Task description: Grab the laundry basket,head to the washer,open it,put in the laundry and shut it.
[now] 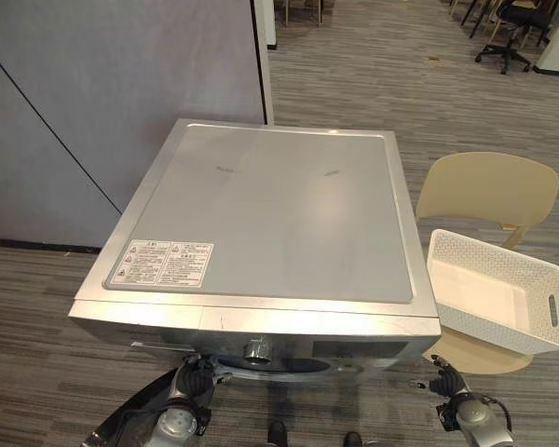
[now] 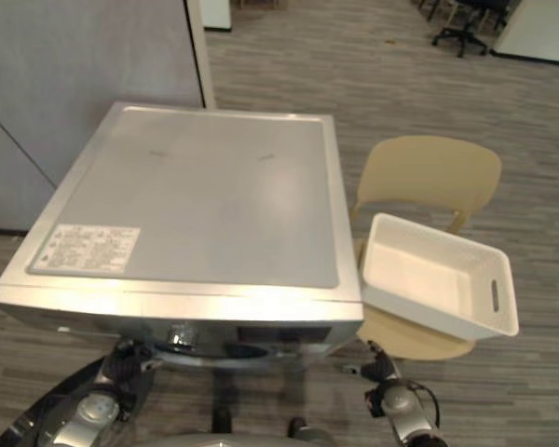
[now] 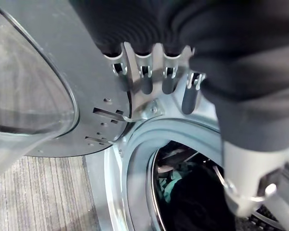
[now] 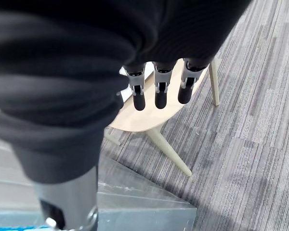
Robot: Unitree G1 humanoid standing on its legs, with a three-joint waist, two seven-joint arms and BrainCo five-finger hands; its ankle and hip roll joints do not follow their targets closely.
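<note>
**Door open, laundry in drum, door still to shut**

Left hand [image 3: 149, 77] sits nearest, low in front of the washer [image 1: 270, 214], fingers straight and relaxed by the hinge of the open door [image 3: 53, 72]; nothing grasped. Door hangs swung out to the left of the washer's opening, its clear glass bowl [image 3: 24, 91] bulging toward the camera.

Laundry [image 3: 183, 192]: dark and teal cloth lies inside the drum, behind the pale rubber seal [image 3: 135, 154], to the right of the door. Judged soft and limp, light, likely to sag over the lip; nothing appears to hang out now, but the lower rim is out of frame, so cannot confirm.

Handling the door: stiff, hinged, smooth metal and glass, probably slippery under bare fingertips. Best contact looks to be a flat push on the outer rim far from the hinge, rather than a pinch. Glass bowl should not take a hard knock.

Right of the washer: laundry basket [image 1: 498, 293], white, perforated, appears empty, rests on the seat of a beige chair [image 1: 489, 191]. Rigid, light plastic; slot handle [image 1: 552, 310] at its end is the natural hold.

Right hand [image 4: 156, 89] hangs low, right of the washer front, near the chair, fingers straight, empty.
</note>
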